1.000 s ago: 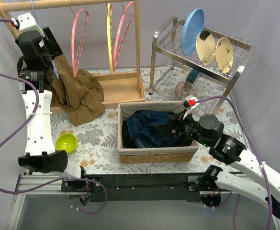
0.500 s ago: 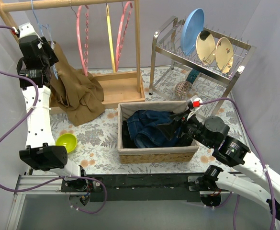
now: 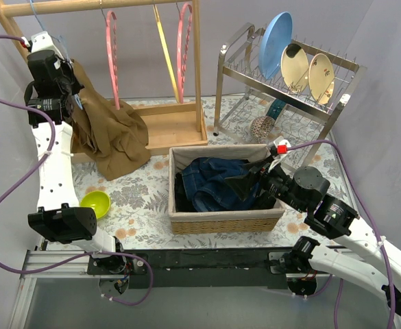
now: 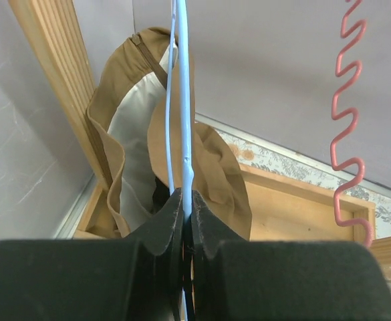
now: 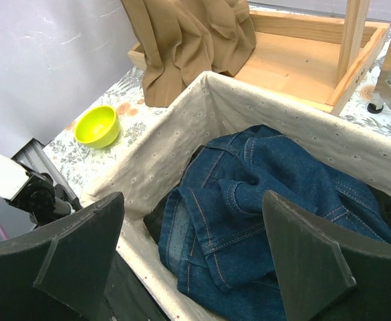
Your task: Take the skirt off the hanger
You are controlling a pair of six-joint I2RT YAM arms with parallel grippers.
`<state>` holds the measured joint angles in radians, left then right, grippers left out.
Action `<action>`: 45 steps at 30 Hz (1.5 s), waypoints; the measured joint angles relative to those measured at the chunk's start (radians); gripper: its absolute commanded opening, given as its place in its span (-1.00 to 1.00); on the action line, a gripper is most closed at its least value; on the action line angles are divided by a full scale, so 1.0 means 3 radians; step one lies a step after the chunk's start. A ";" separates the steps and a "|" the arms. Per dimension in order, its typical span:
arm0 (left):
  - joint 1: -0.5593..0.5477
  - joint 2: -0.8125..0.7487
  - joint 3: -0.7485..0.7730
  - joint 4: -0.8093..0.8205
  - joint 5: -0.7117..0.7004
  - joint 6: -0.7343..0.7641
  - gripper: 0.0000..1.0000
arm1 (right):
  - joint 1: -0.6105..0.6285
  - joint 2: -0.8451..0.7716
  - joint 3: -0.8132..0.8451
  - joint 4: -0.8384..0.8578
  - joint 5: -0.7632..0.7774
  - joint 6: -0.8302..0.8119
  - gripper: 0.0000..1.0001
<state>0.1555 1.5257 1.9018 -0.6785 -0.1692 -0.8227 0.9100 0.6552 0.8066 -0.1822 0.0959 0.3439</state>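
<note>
White arms (image 3: 55, 175), black joints; purple cables (image 3: 8, 192); black left gripper (image 4: 186, 200)

The black left gripper (image 4: 186, 195) faces a light-blue hanger (image 4: 186, 100) carrying a tan-brown skirt (image 4: 215, 167) with an off-white lining (image 4: 132, 127); to its right hangs a coral-pink spiral hanger (image 4: 345, 114). Between the black fingers of the right gripper (image 5: 192, 200) lie blue denim (image 5: 275, 200) with tan stitching and a basket (image 5: 182, 127) lined in beige dotted cloth. Ahead and left of it, a lime-green bowl (image 5: 98, 126) sits on a white tablecloth (image 5: 125, 93) printed with orange and grey-green flowers.

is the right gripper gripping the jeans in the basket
No, the right gripper is open, fingers spread clear of the jeans in the basket.
</note>
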 measured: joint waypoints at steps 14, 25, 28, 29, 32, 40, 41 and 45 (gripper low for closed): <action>0.0003 0.0014 0.0371 -0.0022 0.0127 0.0086 -1.00 | 0.0000 0.0003 0.0001 0.0004 -0.0061 0.0014 0.79; 0.0003 -0.0153 0.0478 -0.0136 0.0242 0.0072 -1.00 | 0.0000 0.0038 0.0041 -0.0005 -0.0072 0.0015 0.80; 0.0003 -0.0233 0.0488 -0.0148 0.0303 0.0072 -1.00 | 0.0000 0.0033 0.0058 -0.0005 -0.0075 0.0015 0.79; 0.0003 -0.0261 0.0487 -0.0156 0.0331 0.0074 -1.00 | 0.0000 0.0029 0.0058 -0.0005 -0.0080 0.0015 0.79; 0.0003 -0.0387 0.0375 -0.0112 0.0409 0.0069 -1.00 | 0.0000 0.0003 0.0058 -0.0006 -0.0086 0.0025 0.79; 0.0003 -0.0633 0.0240 -0.0135 0.0479 0.0010 -1.00 | 0.0000 -0.0083 0.0058 -0.0005 -0.0089 0.0050 0.79; 0.0003 -0.0652 0.0240 -0.0164 0.0481 0.0000 -1.00 | 0.0000 -0.0084 0.0058 -0.0006 -0.0089 0.0047 0.79; 0.0003 -0.0786 0.0206 -0.0266 0.0484 -0.0038 -1.00 | 0.0000 -0.0027 0.0081 -0.0008 -0.0109 0.0005 0.79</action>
<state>0.1562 1.2900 1.9636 -0.7582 -0.0238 -0.8341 0.9100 0.6472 0.8310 -0.1844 0.0631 0.3454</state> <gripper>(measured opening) 0.025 0.897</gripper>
